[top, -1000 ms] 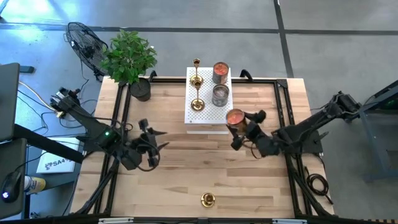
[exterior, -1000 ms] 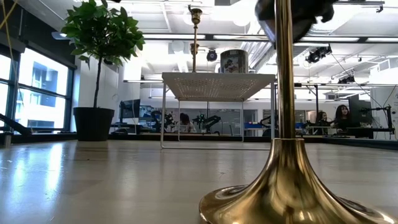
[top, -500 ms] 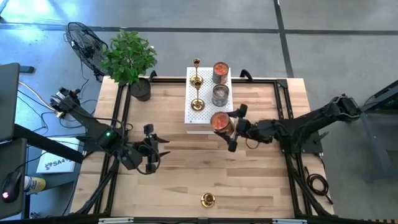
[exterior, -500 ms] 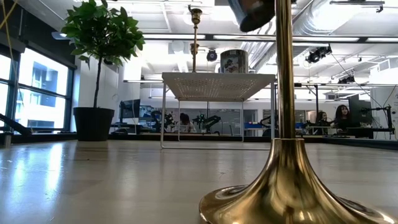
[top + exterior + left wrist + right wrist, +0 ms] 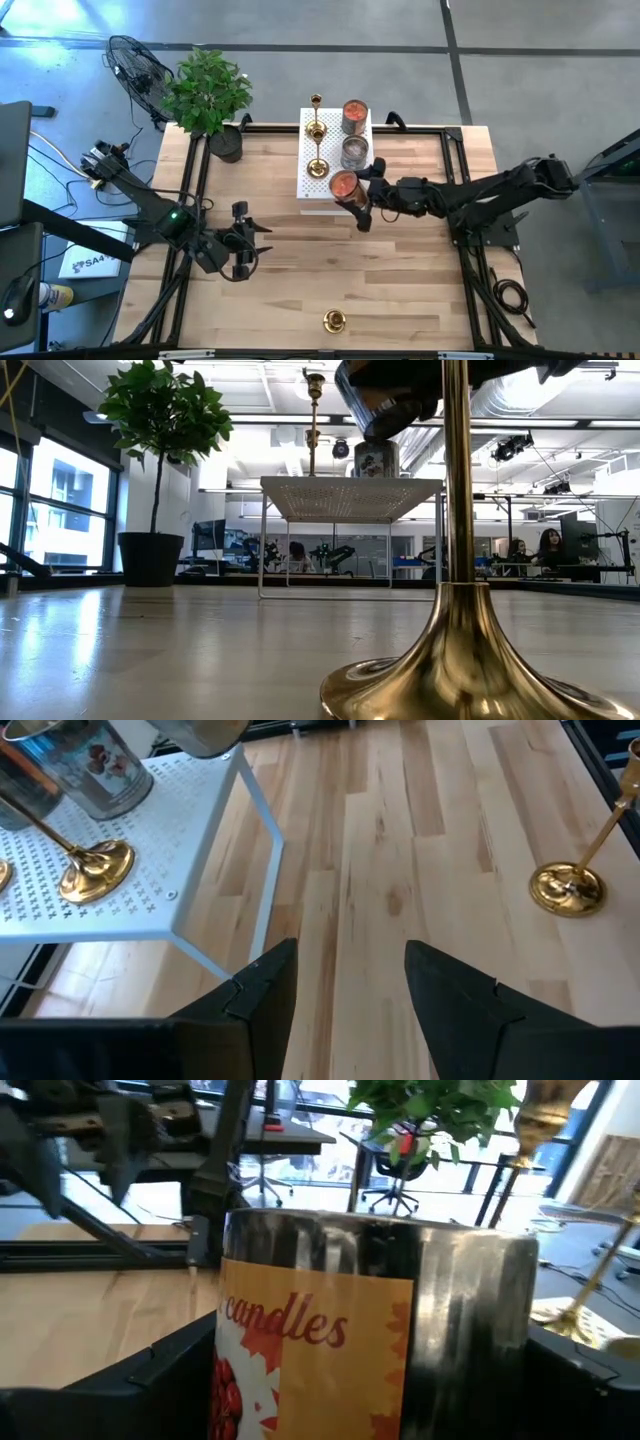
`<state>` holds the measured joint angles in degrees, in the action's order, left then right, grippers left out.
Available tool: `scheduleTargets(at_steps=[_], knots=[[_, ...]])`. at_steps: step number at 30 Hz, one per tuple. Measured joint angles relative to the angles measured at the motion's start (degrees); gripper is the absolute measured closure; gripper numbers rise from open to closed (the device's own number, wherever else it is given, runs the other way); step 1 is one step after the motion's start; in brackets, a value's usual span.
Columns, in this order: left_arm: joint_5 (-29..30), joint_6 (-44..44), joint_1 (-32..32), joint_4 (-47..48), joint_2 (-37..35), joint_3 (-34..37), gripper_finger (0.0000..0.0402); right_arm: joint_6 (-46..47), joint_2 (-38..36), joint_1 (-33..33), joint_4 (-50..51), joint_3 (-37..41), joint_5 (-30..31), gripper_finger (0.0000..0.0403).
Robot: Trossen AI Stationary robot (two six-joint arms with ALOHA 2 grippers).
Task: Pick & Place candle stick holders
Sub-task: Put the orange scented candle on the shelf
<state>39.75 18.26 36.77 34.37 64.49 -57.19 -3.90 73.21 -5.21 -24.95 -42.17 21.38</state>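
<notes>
- Right hand [image 5: 358,200]: clamped on a candle tin [image 5: 343,187], held above the near edge of the white rack [image 5: 312,190]. The wrist view shows the tin [image 5: 370,1330] filling the space between the dark fingers.
- Left hand [image 5: 243,240]: waits over the bench [image 5: 280,290], left of the rack, fingers moderately apart and empty [image 5: 350,995].
- Holders: two stand on the rack's left side [image 5: 317,165], [image 5: 316,128]; a third stands alone near the bench's front edge [image 5: 334,321].
- Step in hand, as judged: holding the tin in the air by the rack's near corner. It should stay clear of the second tin [image 5: 354,152] behind it and of the nearer holder's base, which a sideways nudge could tip.
- A third tin [image 5: 354,114] sits at the rack's far end.
- Hidden: the low view is blocked partly by the front holder's stem and base [image 5: 455,650]; the carried tin's side [image 5: 385,405] shows.
- The tin does not touch the rack.
- The plant [image 5: 207,95] stands at the far left corner, apart from the work.
</notes>
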Motion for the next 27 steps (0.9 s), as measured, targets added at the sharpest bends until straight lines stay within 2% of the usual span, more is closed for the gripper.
scheduleTargets(at_steps=[5, 10, 19, 27], knots=[[-0.7, 0.0, 0.0, 0.0, 0.0, 0.0, 0.0220, 0.0, -0.8, 0.0, 0.3, 0.0, -0.6, 0.0047], [-0.7, 0.0, 0.0, 0.0, 0.0, 0.0, 0.0220, 0.8, -5.9, 0.0, 7.8, 0.0, -0.5, 0.0047], [0.1, 0.0, 0.0, 0.0, 0.0, 0.0, 0.0220, 0.0, -20.6, -0.9, 24.6, 0.0, -0.2, 0.0047], [0.3, 0.0, 0.0, 0.0, 0.0, 0.0, 0.0220, 6.5, -36.7, -1.7, 44.3, 0.0, -1.1, 0.0047]])
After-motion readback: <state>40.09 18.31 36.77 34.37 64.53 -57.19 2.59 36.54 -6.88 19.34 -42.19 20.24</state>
